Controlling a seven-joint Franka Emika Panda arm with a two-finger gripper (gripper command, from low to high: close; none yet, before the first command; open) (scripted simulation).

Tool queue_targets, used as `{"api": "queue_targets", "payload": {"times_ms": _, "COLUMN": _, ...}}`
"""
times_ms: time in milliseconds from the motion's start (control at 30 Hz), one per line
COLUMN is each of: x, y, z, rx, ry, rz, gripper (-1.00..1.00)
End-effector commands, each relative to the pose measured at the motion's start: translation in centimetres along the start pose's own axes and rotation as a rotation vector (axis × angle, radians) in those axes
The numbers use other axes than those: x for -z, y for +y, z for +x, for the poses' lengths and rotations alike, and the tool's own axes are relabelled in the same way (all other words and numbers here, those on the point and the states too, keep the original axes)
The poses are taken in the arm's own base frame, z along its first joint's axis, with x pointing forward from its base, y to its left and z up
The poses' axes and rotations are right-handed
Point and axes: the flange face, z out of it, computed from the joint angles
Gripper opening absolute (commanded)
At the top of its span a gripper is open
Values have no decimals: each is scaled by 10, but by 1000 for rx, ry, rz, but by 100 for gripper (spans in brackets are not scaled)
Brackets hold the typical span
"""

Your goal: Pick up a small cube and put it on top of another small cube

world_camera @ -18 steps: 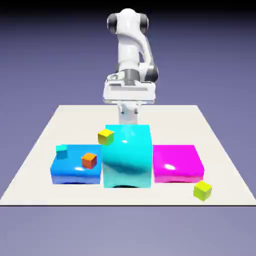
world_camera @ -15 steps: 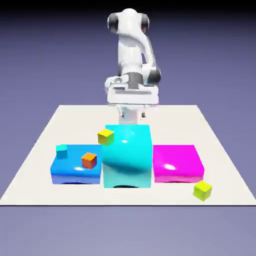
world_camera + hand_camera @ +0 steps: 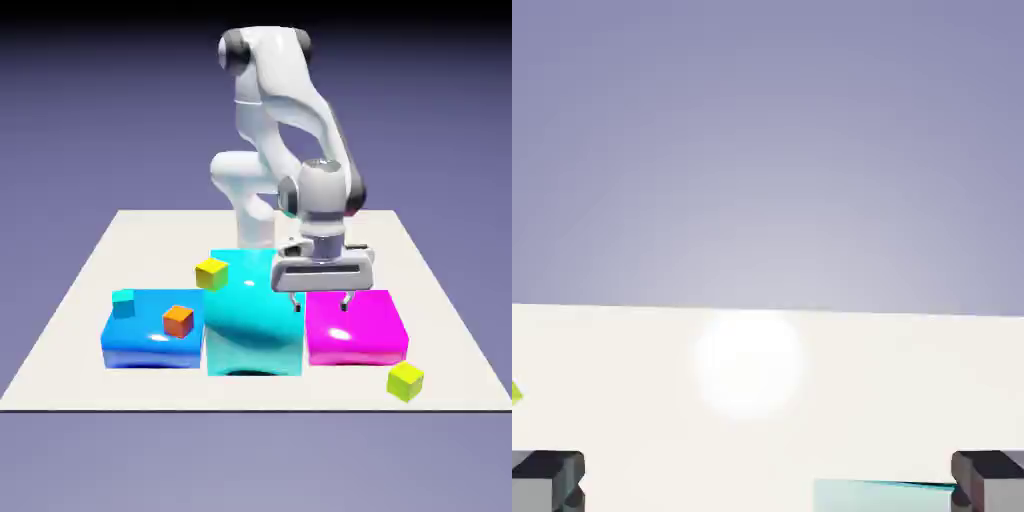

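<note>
The tiny lime yellow-green cube (image 3: 405, 381) lies on the white table near its front edge, in front of the magenta block's right corner. In the hand view only a lime sliver (image 3: 516, 393) shows at the left edge. My gripper (image 3: 320, 301) hangs open above the seam between the tall cyan block (image 3: 255, 315) and the magenta block (image 3: 356, 326), well behind and left of the lime cube. Its fingertips (image 3: 548, 480) are spread wide with nothing between them. A golden-yellow small cube (image 3: 212, 272) sits beside the cyan block's upper left corner.
A low blue block (image 3: 140, 343) carries an orange small cube (image 3: 178, 320) and a teal small cube (image 3: 123, 302). The three big blocks stand in a row across the table (image 3: 90, 270). A cyan edge (image 3: 882, 492) shows at the hand view's bottom.
The arm has swung forward and toward the exterior view's right, bringing the gripper from behind the cyan block down to the cyan–magenta seam. No cube has moved.
</note>
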Motion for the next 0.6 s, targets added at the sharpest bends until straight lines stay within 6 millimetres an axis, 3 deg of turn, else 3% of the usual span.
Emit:
{"api": "queue_targets", "payload": {"times_ms": 0, "x": -9, "y": -6, "z": -4, "rx": -24, "ry": -24, "rz": -17, "gripper": 0}}
{"api": "queue_targets", "payload": {"times_ms": 233, "x": -56, "y": -45, "z": -38, "rx": -190, "ry": -164, "rz": -116, "gripper": 0}}
{"api": "queue_targets", "payload": {"times_ms": 567, "x": -92, "y": -88, "z": -86, "rx": -463, "ry": -292, "rz": -211, "gripper": 0}}
